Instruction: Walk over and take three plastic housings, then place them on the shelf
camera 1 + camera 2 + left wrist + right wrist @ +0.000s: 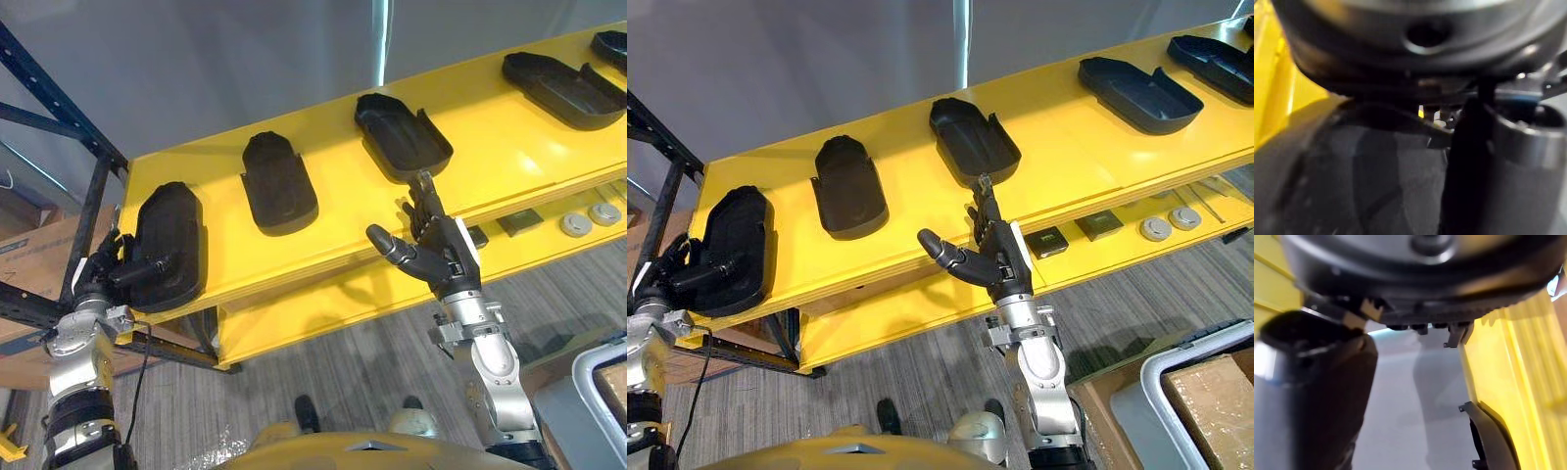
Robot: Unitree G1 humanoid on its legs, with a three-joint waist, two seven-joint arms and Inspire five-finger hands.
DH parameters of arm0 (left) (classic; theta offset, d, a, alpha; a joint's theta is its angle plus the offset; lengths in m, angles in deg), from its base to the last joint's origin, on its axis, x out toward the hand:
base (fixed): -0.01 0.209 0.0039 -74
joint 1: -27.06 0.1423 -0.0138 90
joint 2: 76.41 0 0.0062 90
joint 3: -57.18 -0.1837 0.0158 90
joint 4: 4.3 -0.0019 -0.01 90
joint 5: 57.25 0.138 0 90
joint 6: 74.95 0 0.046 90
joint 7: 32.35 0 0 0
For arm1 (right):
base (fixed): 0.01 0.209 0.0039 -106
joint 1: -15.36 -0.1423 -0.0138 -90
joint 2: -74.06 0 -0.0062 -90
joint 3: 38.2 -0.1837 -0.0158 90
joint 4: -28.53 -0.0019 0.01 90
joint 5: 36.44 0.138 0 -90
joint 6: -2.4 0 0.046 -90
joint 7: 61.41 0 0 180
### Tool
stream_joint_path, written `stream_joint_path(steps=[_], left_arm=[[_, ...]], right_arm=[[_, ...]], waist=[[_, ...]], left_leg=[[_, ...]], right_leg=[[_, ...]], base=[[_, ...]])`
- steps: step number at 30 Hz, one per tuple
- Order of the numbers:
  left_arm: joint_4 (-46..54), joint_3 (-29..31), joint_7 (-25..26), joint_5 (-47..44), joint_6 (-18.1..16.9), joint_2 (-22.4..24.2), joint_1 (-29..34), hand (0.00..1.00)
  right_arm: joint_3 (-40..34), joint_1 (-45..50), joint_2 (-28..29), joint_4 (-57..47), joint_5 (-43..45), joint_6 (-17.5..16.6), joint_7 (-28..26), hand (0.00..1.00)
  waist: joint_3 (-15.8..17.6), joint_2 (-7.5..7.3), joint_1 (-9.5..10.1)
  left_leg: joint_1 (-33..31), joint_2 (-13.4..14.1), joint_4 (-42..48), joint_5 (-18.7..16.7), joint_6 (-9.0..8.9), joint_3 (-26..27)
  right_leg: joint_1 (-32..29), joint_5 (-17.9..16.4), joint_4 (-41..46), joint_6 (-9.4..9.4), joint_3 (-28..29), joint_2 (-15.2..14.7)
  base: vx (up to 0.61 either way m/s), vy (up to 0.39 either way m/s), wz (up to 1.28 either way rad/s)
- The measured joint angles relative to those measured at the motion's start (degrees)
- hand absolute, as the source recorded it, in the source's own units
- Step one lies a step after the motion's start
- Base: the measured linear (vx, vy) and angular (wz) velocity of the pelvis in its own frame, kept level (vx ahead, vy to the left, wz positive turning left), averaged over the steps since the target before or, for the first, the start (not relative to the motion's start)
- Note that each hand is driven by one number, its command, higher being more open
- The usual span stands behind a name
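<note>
At the left end of the yellow shelf, the left hand is open against a housing lying right at the edge; a push there risks it tipping off. The right hand is hovering, spread wide.

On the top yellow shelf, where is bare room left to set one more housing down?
The widest bare patch lies between the third housing and the fourth housing. The left end is crowded: the leftmost housing, by the left hand, sits close to the second housing.
</note>
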Motion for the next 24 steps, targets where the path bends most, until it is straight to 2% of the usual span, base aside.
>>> stream_joint_path(steps=[5,8,11,16,19,24], left_arm=[[2.0,-1.2,12.1,3.7,-3.1,0.0,-0.3,1.00],[6.7,-1.4,19.0,5.8,-4.9,0.0,-0.4,1.00],[16.0,-2.6,24.6,5.9,-9.1,0.0,-0.4,1.00],[30.8,-4.5,25.2,6.0,-15.4,1.9,-0.3,1.00],[37.0,-5.3,21.7,5.1,-17.5,4.1,0.2,1.00],[47.8,-6.8,14.7,4.1,-17.7,6.6,5.1,1.00]], right_arm=[[1.6,0.0,0.0,0.0,0.0,-0.1,0.0,1.00],[2.3,0.0,0.1,0.0,-0.1,-0.2,0.0,1.00],[3.2,0.0,0.0,0.0,0.0,-0.4,0.0,1.00],[3.7,0.0,0.1,0.0,0.0,-0.4,0.0,1.00],[3.4,0.1,0.4,0.0,0.0,-0.4,-0.2,1.00],[2.0,0.1,2.2,0.0,-0.4,-0.3,-0.2,1.00]], waist=[[0.5,-0.89,-0.60],[0.7,-1.52,-0.57],[0.7,-1.75,-0.11],[0.7,-1.73,0.00],[0.7,-1.71,-0.36],[0.7,-1.69,-0.38]], left_leg=[[-0.1,0.1,0.2,0.5,0.38,0.0],[-0.1,0.1,0.2,0.5,0.39,0.0],[-0.1,0.0,0.2,0.5,0.40,-0.3],[0.2,0.0,0.2,0.6,0.47,-0.6],[0.3,0.0,0.1,0.7,0.52,-0.9],[0.4,0.0,0.0,0.8,0.53,-1.3]], right_leg=[[-0.1,0.0,0.0,-0.03,0.1,0.4],[-0.1,0.0,0.0,-0.06,0.1,0.4],[0.0,0.0,-0.1,-0.09,0.1,0.4],[0.4,0.0,0.0,-0.11,-0.1,0.4],[0.7,0.0,-0.1,-0.11,-0.3,0.4],[1.0,0.0,-0.2,-0.10,-0.7,0.4]], base=[[0.01,0.000,0.00],[0.00,0.000,0.00],[0.00,0.000,0.00],[0.00,0.000,0.00],[0.00,0.000,0.02],[0.00,0.002,0.03]])
